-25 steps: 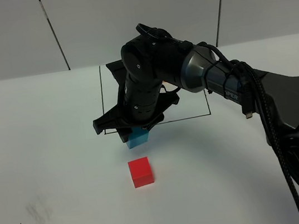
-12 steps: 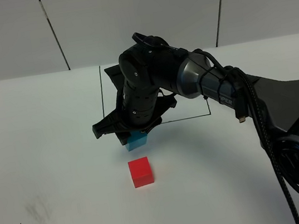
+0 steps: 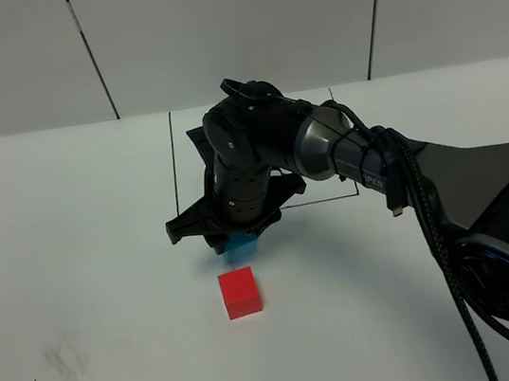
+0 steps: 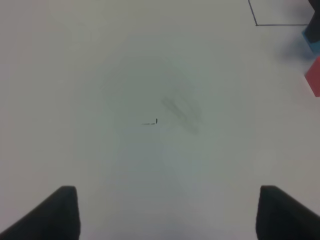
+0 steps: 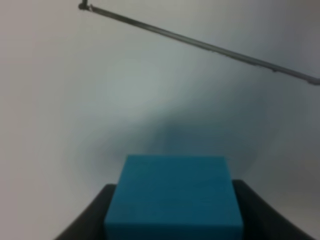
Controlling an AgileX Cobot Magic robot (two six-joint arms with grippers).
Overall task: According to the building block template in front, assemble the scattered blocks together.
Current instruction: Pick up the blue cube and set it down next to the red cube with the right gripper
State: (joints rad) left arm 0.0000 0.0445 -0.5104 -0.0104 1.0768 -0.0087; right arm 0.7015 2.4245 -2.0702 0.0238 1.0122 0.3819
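— While the blue cube (image 3: 242,247) sits clamped in the right gripper (image 3: 232,242), how is it entered?
— Item: blue cube. Holder: right gripper, jaws closed on two opposite faces, grip centred. Location: just outside the near edge of the black frame (image 3: 174,164), between that edge and the red cube (image 3: 240,292). Contact with the white table (image 3: 75,275): cannot tell.
— Remaining stock?
— Red cube: loose on the table, flat, near the blue one, with a gap between them. Orange cube: not in view. Template cubes: hidden behind the arm.
— Left gripper (image 4: 167,212)?
— Jaws spread wide, nothing between them. It hangs over bare table well to the left, above a faint smudge (image 4: 182,110).
— Handling note for the step in hand?
— Judgement only: the blue cube looks bound for a seat against the red.
1. Bring it down square, with its faces parallel to the red cube's.
2. Close the gap gently until the sides meet flush. A skewed approach would likely nudge the red cube, which is light and unheld.
3. Check the template's order once the arm is out of the way, since which face of red takes blue cannot be read now.
4. Let go only with the cube flat on the table.
5. Part the jaws evenly and lift straight up, lest a finger drag the cube off its seat
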